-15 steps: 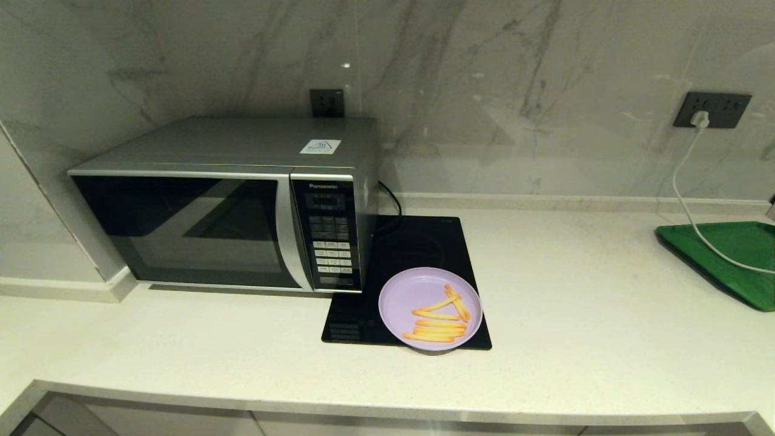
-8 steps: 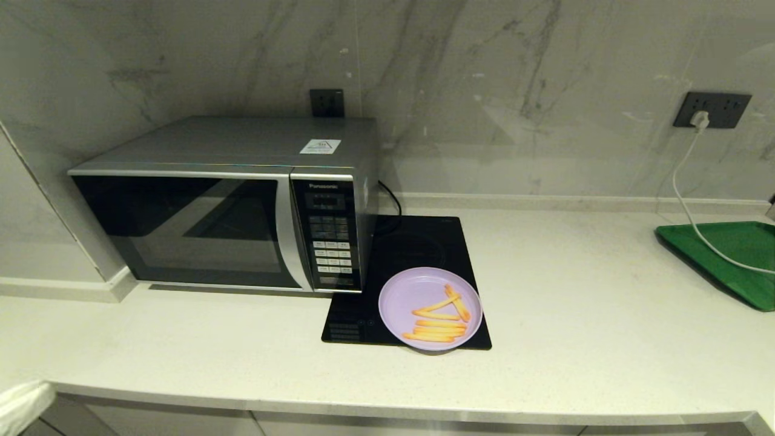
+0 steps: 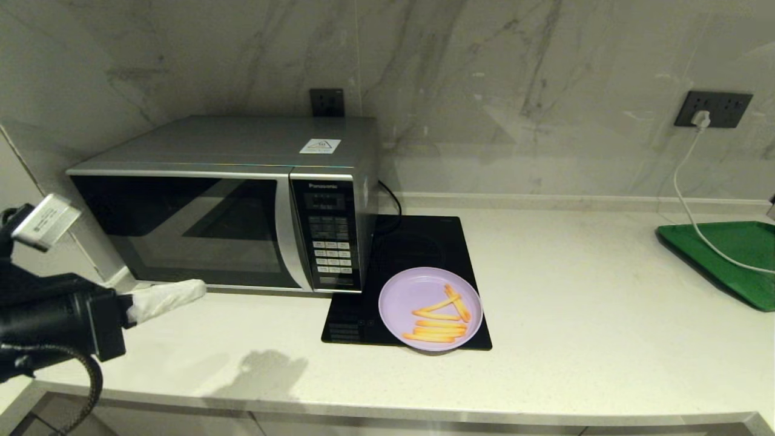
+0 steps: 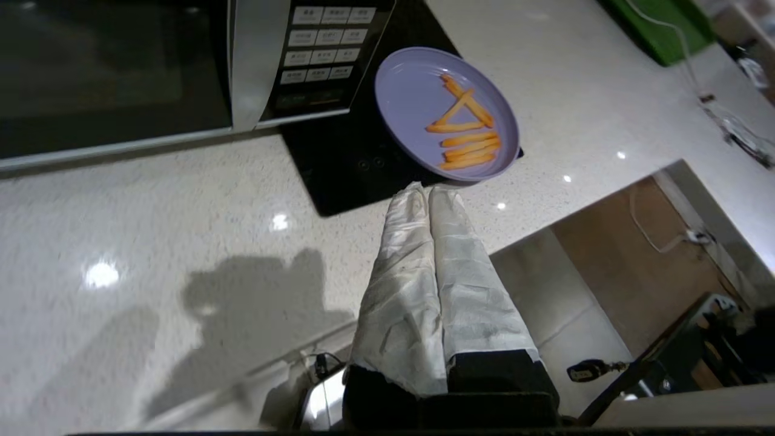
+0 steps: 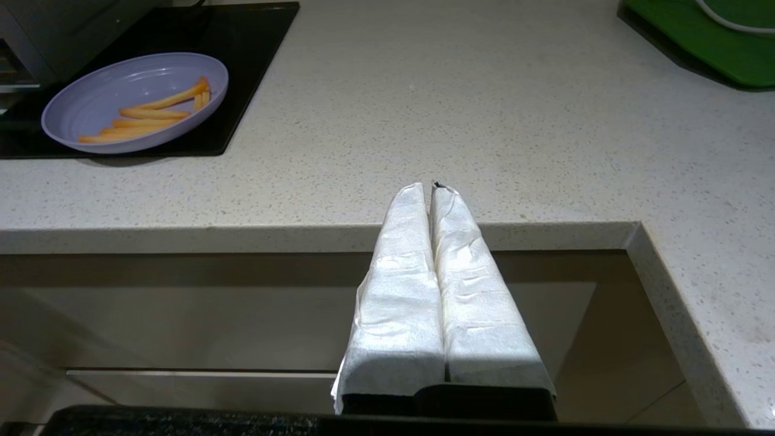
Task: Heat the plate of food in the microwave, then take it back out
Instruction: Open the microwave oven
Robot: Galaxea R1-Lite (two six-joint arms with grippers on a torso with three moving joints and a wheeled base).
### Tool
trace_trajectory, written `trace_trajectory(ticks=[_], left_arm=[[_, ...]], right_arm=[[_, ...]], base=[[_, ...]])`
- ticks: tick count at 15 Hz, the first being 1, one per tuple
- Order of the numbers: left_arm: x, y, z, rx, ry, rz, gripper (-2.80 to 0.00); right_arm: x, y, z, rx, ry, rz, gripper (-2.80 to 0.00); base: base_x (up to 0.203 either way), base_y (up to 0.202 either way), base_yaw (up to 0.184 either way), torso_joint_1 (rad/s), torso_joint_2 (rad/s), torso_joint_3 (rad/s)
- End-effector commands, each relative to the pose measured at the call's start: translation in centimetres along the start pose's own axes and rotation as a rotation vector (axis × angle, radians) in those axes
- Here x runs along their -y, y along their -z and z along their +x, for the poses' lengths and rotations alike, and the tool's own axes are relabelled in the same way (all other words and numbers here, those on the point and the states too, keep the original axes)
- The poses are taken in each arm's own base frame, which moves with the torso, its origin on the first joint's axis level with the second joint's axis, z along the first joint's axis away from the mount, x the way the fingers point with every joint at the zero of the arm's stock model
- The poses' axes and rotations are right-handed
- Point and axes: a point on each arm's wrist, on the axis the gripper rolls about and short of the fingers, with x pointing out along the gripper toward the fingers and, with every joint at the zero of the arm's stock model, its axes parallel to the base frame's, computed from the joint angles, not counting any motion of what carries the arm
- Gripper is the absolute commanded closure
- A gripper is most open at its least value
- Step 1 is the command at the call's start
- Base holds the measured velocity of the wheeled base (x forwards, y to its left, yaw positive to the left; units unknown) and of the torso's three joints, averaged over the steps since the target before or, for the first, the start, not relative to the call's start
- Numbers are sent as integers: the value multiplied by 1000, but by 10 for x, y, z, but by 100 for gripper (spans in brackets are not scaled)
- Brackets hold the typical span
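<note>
Left tool (image 3: 197, 289) – white-wrapped, pressed closed, empty – near glossy microwave (image 3: 224, 203), right tool (image 5: 431, 189) likewise but at the counter's front edge

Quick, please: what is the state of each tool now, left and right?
Left tool: shut, holding nothing, above the counter.
Right tool: shut, holding nothing.

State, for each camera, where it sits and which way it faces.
Head view: high, looking down at the silver-grey microwave; left gripper shows.
Left wrist view: behind the shut left gripper, facing the round lilac plate of fries.
Right wrist view: behind the shut right gripper, at the counter's edge.
All share the plate.
</note>
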Motion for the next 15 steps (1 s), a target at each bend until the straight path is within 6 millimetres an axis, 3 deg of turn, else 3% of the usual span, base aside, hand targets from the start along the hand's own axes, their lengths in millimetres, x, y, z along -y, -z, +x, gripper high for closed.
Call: trace_trajectory(ticks=[1, 5, 14, 15], left_arm=[[-39, 1, 25, -69, 183, -55, 0], [-45, 0, 25, -69, 399, -88, 0], [-85, 7, 60, -110, 405, -107, 0], [-90, 8, 64, -111, 406, -93, -280]], right_arm=[[0, 0, 0, -2, 0, 1, 0], [0, 0, 0, -2, 0, 1, 0], [0, 0, 0, -2, 0, 1, 0], [0, 0, 0, -2, 0, 1, 0]], base=[[0, 0, 0, 0, 0, 0], [0, 0, 0, 0, 0, 0], [0, 0, 0, 0, 0, 0], [0, 0, 0, 0, 0, 0]])
